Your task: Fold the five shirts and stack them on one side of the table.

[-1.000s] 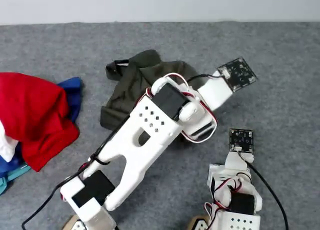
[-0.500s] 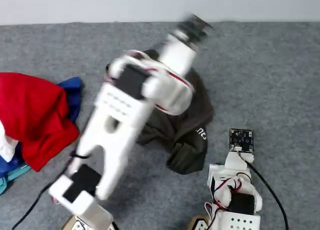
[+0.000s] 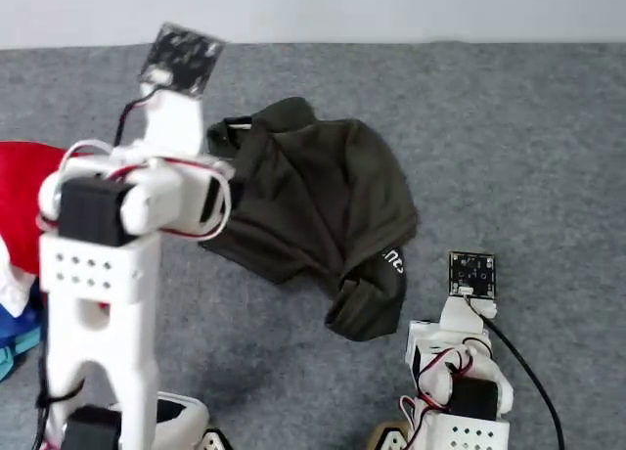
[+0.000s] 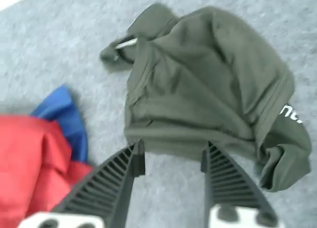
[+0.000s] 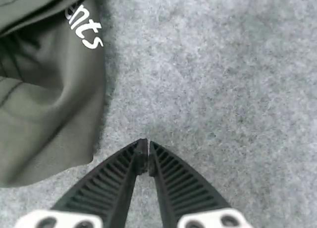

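soft, even light falls from above on the grey worktop (image 3: 509,127), bright and without glare. the dark shirt (image 3: 313,205) throws only a thin, faint shadow along its edges. in the left wrist view the left end effector (image 4: 172,149) and the cloth look slightly smeared; the right wrist view is crisp.

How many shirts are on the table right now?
5: the dark green shirt spread mid-table, the red shirt heaped at the table's left edge, and the blue, white and teal shirts peeking from under it.
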{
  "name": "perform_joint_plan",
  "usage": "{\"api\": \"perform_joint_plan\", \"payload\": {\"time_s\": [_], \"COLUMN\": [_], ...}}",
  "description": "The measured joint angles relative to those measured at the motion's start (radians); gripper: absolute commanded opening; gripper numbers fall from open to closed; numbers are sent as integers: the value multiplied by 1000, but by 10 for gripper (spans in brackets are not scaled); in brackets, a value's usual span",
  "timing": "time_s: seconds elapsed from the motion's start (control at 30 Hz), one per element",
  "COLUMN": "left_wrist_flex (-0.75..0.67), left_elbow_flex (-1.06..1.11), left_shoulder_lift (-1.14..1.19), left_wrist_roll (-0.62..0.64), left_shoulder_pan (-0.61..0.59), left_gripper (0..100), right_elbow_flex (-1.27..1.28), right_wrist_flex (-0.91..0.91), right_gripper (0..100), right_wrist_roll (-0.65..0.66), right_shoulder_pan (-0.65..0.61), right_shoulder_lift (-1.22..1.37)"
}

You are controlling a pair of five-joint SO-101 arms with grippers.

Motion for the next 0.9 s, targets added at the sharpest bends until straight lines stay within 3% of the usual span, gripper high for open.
{"api": "perform_joint_plan", "payload": {"time_s": [0.17, 0.37, 0.5, 0.7, 0.9], "left_wrist_flex": [0, 0, 0, 0, 0], "left_elbow_flex": [71, 158, 233, 381, 512], "left_shoulder_lift": [-57, -101, -158, -295, -425], "left_wrist_roll": [-6, -6, -20, -77, -118], "left_shoulder_pan": [-86, -184, -275, -399, -434], "left_gripper": [184, 184, 184, 184, 184], "right_elbow_flex": [0, -54, -178, -364, -497], "right_wrist_flex": [0, -48, -20, 107, 109], "right_gripper": [9, 9, 9, 8, 8], "right_wrist_roll": [5, 252, 299, 325, 362], "right_shoulder_pan": [6, 14, 12, -146, -270], "right_shoulder_lift": [0, -2, 0, 28, 261]}}
